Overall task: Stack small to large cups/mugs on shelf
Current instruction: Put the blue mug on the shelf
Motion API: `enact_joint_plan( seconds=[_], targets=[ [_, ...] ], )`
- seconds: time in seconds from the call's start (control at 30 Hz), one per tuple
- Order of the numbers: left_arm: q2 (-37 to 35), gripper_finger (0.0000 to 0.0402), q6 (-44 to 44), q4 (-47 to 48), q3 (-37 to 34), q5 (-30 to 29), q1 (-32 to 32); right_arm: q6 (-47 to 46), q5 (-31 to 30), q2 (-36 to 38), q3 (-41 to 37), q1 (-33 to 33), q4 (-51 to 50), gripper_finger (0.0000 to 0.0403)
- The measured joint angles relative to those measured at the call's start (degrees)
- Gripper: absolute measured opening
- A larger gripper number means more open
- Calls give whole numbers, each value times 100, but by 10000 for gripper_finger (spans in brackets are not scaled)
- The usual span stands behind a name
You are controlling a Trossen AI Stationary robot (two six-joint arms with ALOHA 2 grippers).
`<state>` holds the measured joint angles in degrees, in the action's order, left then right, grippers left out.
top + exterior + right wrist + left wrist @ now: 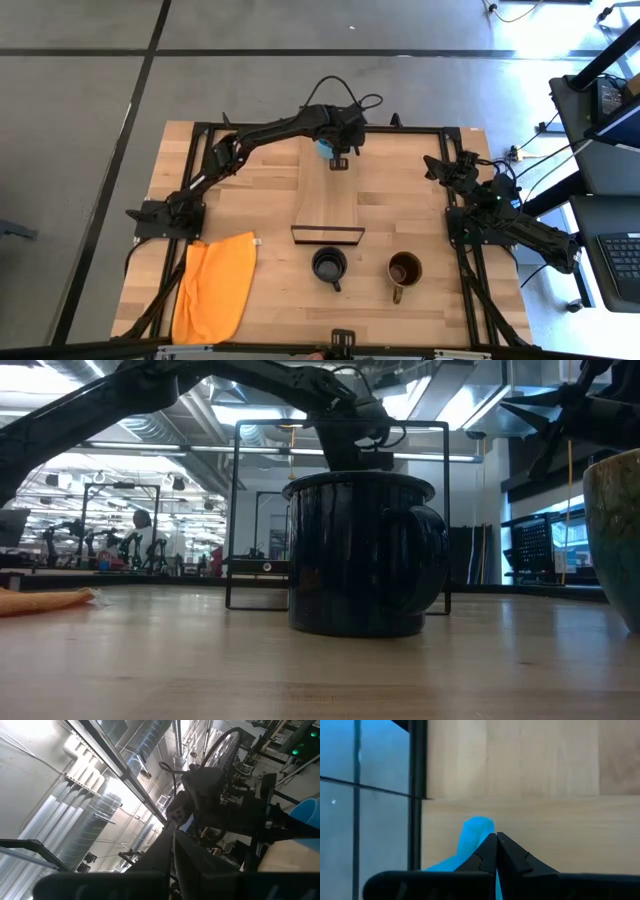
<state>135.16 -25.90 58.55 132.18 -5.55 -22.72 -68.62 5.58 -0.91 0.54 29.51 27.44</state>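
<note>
My left gripper (337, 152) reaches over the far end of the shelf (328, 198), shut on the small light-blue cup (323, 148). In the left wrist view the cup (476, 834) shows beside my shut fingers, above the plank. The black cup (329, 264) stands upright on the tabletop just in front of the shelf's near wire frame (327, 236), and it fills the middle of the low view (365, 555). The olive-yellow cup (404, 268) stands upright to its right. My right gripper (436, 166) waits shut at the table's right side, touching nothing. My left gripper pinches a thin part of the light-blue cup (470, 851) between its two fingers (512, 854), coming from above and pointing down. Whether that part is the rim or the handle is hidden by the fingers. I cannot tell whether the cup rests on the shelf or hangs just above it.
An orange cloth (215, 285) lies on the table's near left part. The shelf's black wire frames stand at both ends, the near one (340, 510) behind the black cup. Bare shelf surface lies between the blue cup and the near frame. Black rails edge the table.
</note>
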Motion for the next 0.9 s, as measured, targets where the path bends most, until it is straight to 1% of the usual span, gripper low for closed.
enact_joint_plan(
  seconds=[0.43,0.57,0.7,0.9],
  targets=[
    [64,0,363,-232,-1,-256,0,-7,-2,0,0,-1,-7,23],
    [65,0,372,-230,0,-300,-22,-7,-2,0,0,-1,-13,23],
    [65,0,331,-300,0,-494,-37,-7,-2,0,0,-1,-14,23],
    [65,0,349,-387,0,-457,-40,2,-2,2,0,0,-94,23]
  ],
)
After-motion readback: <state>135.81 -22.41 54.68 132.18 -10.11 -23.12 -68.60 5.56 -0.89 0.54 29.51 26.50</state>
